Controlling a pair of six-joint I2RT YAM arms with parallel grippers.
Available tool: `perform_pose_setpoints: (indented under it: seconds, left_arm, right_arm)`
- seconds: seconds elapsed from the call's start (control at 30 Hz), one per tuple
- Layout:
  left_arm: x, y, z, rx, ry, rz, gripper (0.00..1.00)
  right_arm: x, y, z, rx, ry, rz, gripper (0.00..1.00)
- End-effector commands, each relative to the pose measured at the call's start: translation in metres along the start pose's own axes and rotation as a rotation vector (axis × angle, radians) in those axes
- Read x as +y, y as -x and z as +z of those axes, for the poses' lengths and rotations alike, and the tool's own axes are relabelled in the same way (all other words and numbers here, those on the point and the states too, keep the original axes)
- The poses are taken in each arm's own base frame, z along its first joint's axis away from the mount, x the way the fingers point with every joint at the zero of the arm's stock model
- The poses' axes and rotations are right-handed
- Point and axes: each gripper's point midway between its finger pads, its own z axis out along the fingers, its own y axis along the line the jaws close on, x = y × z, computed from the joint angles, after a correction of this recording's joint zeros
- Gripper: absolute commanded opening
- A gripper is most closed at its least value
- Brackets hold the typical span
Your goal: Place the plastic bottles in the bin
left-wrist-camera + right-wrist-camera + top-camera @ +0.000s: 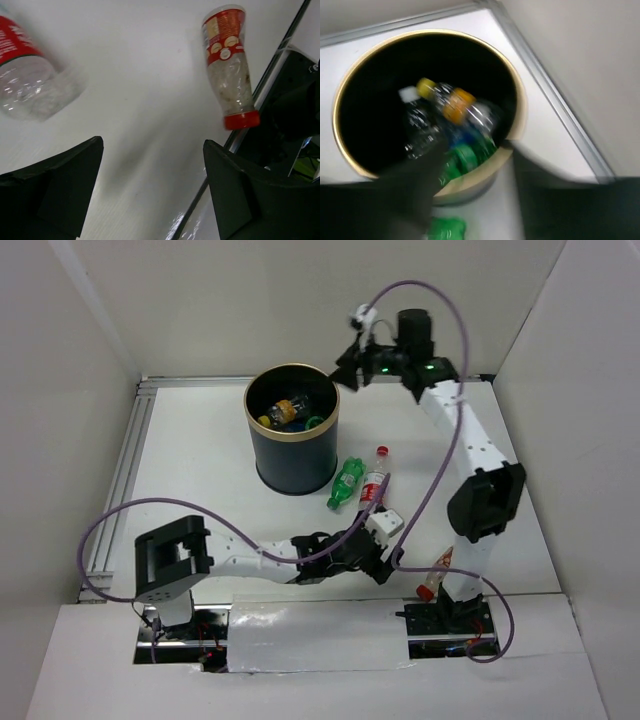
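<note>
Left arm's stretched low to the right, left gripper (152, 146) spread wide over the table (150, 75), red-capped bottle (230, 70) just ahead. Right arm's up high, right gripper (352, 368) half open, empty, by the bin (262, 455) holding several bottles (455, 115).

The counter (140, 90) is looking smooth and white, giving off a faint sheen. At one o'clock in the left wrist view, a red-capped bottle (230, 70) is showing clear, crinkled plastic under a glossy label. The left tool (152, 165) is showing matt black plastic fingers (60, 195). The bin (295, 455) is gleaming dark and smooth, its rim (519, 107) shining like gold metal.
</note>
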Motion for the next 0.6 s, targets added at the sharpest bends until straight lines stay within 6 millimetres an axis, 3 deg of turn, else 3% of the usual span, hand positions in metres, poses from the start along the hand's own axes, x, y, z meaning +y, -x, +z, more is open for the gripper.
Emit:
perform_pose_setpoints:
  seconds: [0.0,0.03,0.07,0.1,0.17,0.2,0.23,0.27,0.3,0.33,0.37,0.4,0.47,0.5,0.53,0.57]
  left_arm:
    - [-0.032,0.021,0.024,-0.041,-0.110,0.008,0.91]
    - [-0.040,0.022,0.029,-0.034,-0.140,-0.010,0.91]
    - [-0.045,0.019,0.034,-0.015,-0.153,-0.028,0.89]
    - [-0.049,0.016,0.038,0.000,-0.164,-0.043,0.89]
    - [-0.061,0.017,0.050,0.006,-0.203,-0.080,0.89]
    - [-0.068,0.023,0.053,0.000,-0.225,-0.091,0.93]
    - [-0.072,0.024,0.056,-0.005,-0.245,-0.092,0.93]
    - [-0.079,0.019,0.061,0.009,-0.274,-0.101,0.94]
    - [-0.084,0.020,0.063,0.015,-0.294,-0.112,0.94]
    - [-0.090,0.027,0.065,0.005,-0.314,-0.114,0.96]
    - [-0.095,0.018,0.069,0.033,-0.342,-0.125,0.96]
    - [-0.101,0.019,0.071,0.029,-0.372,-0.125,0.96]
    - [-0.111,0.019,0.073,0.040,-0.422,-0.122,0.96]
    - [-0.111,0.008,0.079,0.072,-0.421,-0.129,0.96]
    - [-0.115,0.011,0.083,0.073,-0.432,-0.129,0.96]
    - [-0.115,0.002,0.086,0.106,-0.429,-0.127,0.96]
  right_arm:
    - [-0.048,0.016,-0.106,0.023,-0.287,0.058,0.37]
    - [-0.051,0.004,-0.123,0.047,-0.306,0.089,0.20]
    - [-0.053,-0.027,-0.137,0.095,-0.338,0.175,0.10]
    - [-0.064,-0.047,-0.167,0.120,-0.402,0.227,0.06]
    - [-0.052,-0.058,-0.203,0.121,-0.443,0.271,0.26]
    - [-0.049,-0.094,-0.225,0.147,-0.483,0.351,0.34]
    - [-0.038,-0.088,-0.241,0.129,-0.512,0.335,0.39]
    - [-0.031,-0.096,-0.250,0.131,-0.515,0.339,0.50]
    - [-0.021,-0.119,-0.256,0.153,-0.524,0.385,0.53]
    - [-0.016,-0.118,-0.272,0.150,-0.565,0.370,0.54]
    - [-0.010,-0.122,-0.276,0.147,-0.561,0.380,0.57]
    - [-0.005,-0.136,-0.285,0.151,-0.581,0.418,0.58]
    - [0.002,-0.143,-0.294,0.148,-0.592,0.435,0.60]
    - [0.006,-0.146,-0.296,0.139,-0.588,0.447,0.61]
    - [0.006,-0.148,-0.303,0.136,-0.602,0.463,0.64]
    - [0.008,-0.152,-0.305,0.132,-0.602,0.477,0.64]
